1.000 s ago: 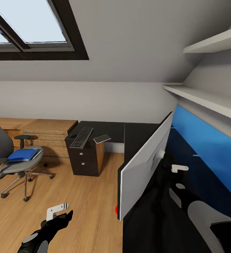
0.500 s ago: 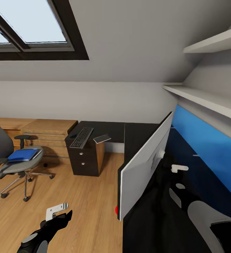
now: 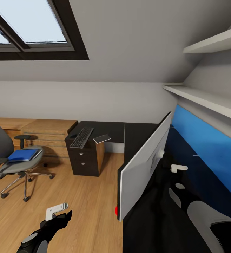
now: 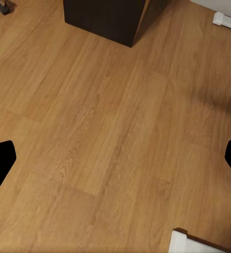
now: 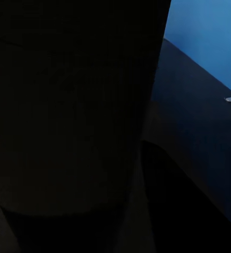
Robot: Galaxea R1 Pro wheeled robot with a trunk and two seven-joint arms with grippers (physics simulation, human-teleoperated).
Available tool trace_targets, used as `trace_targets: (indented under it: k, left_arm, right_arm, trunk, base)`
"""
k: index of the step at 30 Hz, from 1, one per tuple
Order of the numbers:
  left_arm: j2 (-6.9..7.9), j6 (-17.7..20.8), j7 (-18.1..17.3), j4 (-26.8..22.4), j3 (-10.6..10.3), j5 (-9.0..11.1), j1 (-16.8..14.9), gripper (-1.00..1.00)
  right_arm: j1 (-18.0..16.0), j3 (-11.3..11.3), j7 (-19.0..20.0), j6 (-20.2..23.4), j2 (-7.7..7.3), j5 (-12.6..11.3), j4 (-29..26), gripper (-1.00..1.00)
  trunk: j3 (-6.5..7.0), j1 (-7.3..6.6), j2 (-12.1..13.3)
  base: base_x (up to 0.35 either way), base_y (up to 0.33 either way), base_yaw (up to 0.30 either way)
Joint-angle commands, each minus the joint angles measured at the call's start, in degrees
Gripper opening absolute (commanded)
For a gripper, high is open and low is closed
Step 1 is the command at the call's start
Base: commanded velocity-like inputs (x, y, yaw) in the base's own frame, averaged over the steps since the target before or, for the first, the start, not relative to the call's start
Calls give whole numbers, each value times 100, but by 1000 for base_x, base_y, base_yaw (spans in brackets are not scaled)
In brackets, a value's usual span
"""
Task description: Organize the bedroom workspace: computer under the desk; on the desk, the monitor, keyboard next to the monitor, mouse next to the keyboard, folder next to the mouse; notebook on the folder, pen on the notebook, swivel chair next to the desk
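Black desk top (image 3: 136, 135) is seen running along the blue wall panel (image 3: 206, 140) and turning toward the drawer unit (image 3: 82, 158) with round knobs. Monitor (image 3: 143, 168) is seen at the near part of the desk, its light grey back toward the camera. Right gripper (image 3: 178, 168) is seen over the desk just behind the monitor; whether its fingers are apart or together cannot be told, as the right wrist view is nearly all dark. Left gripper (image 3: 57, 209) hangs low over the wood floor (image 4: 115, 132), well apart from the desk, fingers spread wide with nothing between them. Keyboard (image 3: 81, 137) lies on the desk above the drawer unit, the grey notebook (image 3: 101, 138) just beside it. Blue folder (image 3: 23, 155) is lying on the seat of the swivel chair (image 3: 10, 161), which stands apart from the desk near the low wood cabinets (image 3: 48, 131).
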Motion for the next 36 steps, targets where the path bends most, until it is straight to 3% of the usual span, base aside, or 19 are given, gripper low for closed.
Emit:
trace_targets:
  k: [1,28,36]
  left_arm:
    - [2,21,46,-9,-5,61,-2,100]
    - [11,22,44,-27,-7,61,-2,100]
    - [11,21,41,-27,-5,61,-2,100]
  right_arm:
    - [-5,83,-9,-12,-2,-43,-4,-100]
    - [-5,92,5,-16,4,-43,-20,-100]
    - [-5,98,5,-13,7,-43,-19,-100]
  trunk:
    - [-7,1,-7]
    - [-7,1,-7]
    - [6,1,-7]
  base:
    - [0,0,0]
    - [0,0,0]
    - [0,0,-113]
